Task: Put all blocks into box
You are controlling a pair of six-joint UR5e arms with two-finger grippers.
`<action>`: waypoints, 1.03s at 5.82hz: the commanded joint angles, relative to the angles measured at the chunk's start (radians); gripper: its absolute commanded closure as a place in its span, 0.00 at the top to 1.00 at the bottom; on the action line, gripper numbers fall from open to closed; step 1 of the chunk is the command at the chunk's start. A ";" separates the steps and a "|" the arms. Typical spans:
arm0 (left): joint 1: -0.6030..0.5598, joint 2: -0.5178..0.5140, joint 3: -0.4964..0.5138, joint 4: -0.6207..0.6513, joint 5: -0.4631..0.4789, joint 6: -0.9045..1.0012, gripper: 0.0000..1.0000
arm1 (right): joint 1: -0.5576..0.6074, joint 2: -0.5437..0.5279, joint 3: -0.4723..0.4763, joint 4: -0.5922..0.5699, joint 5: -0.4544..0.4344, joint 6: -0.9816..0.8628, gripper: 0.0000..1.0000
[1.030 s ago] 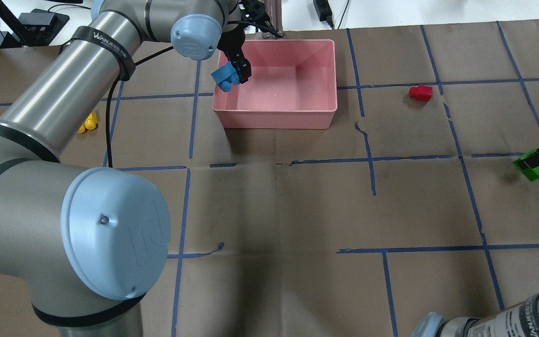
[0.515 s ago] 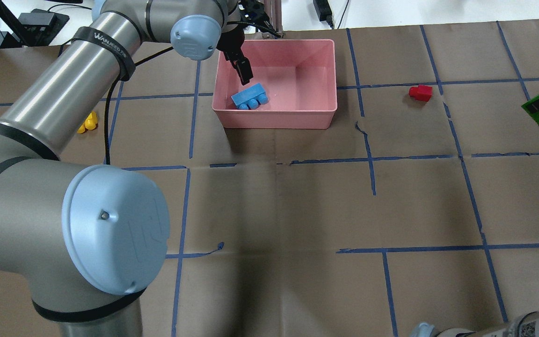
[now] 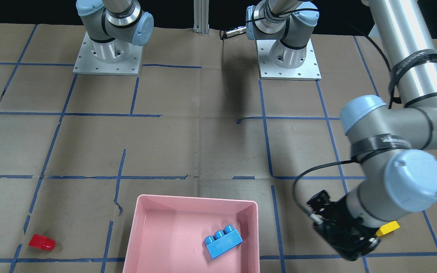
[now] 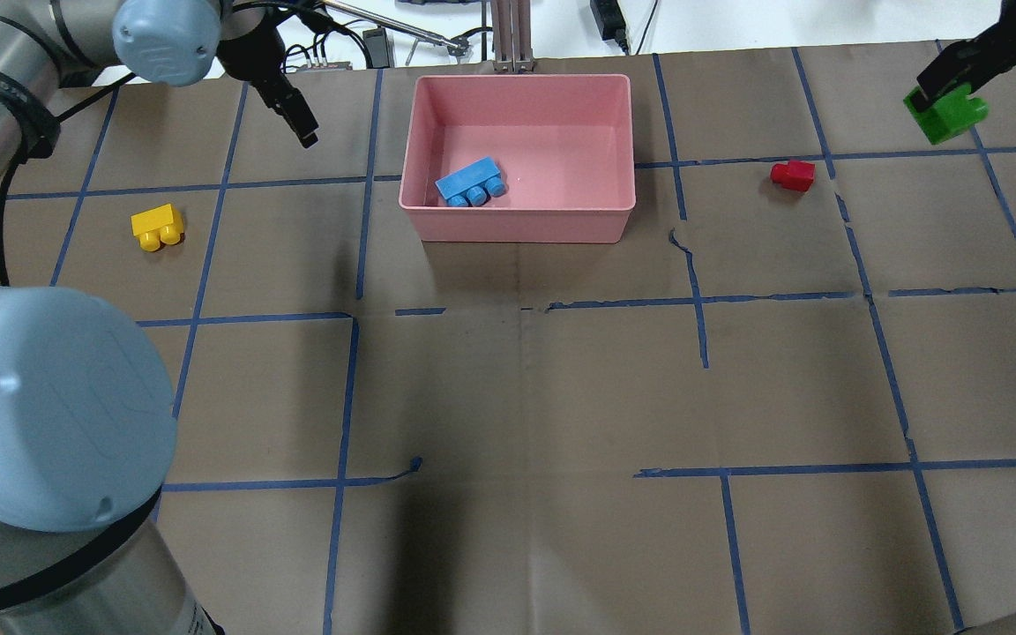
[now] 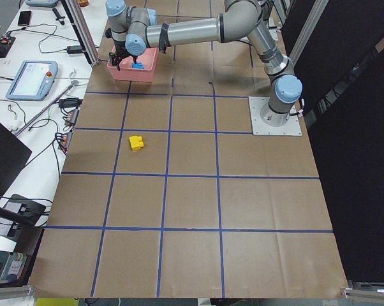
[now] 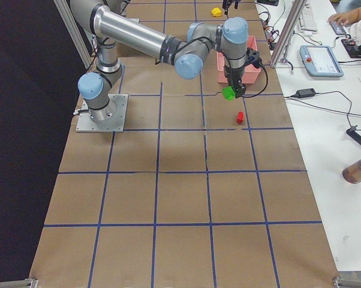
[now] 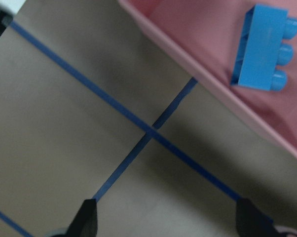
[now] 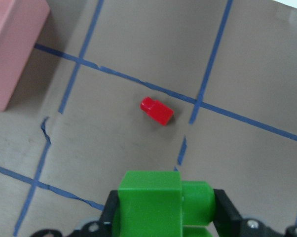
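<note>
The light-blue block (image 4: 471, 183) lies inside the pink box (image 4: 517, 225), near its front left corner; it also shows in the left wrist view (image 7: 262, 47). My left gripper (image 4: 302, 132) is open and empty above the table, left of the box. The yellow block (image 4: 157, 227) lies on the table further left. My right gripper (image 4: 942, 93) is shut on the green block (image 4: 949, 113), held in the air at the far right. The red block (image 4: 792, 175) lies on the table between the box and the right gripper, and shows in the right wrist view (image 8: 157, 110).
Brown paper with blue tape lines covers the table (image 4: 561, 379). Cables and a metal post (image 4: 508, 35) lie just beyond the box's far edge. The left arm's big elbow (image 4: 41, 406) fills the near left corner of the overhead view.
The left gripper let go of the light-blue block into the box, then drew away to the left over the table. The right gripper has carried the green block toward the far edge.
</note>
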 commanded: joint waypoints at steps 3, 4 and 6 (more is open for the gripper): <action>0.216 0.016 -0.126 0.100 0.001 0.512 1.00 | 0.427 0.265 -0.265 -0.013 -0.009 0.613 0.26; 0.271 0.008 -0.182 0.157 0.004 0.632 1.00 | 0.470 0.372 -0.320 -0.025 -0.005 0.698 0.26; 0.319 -0.040 -0.290 0.409 0.001 0.628 1.00 | 0.486 0.491 -0.321 -0.137 -0.009 0.726 0.44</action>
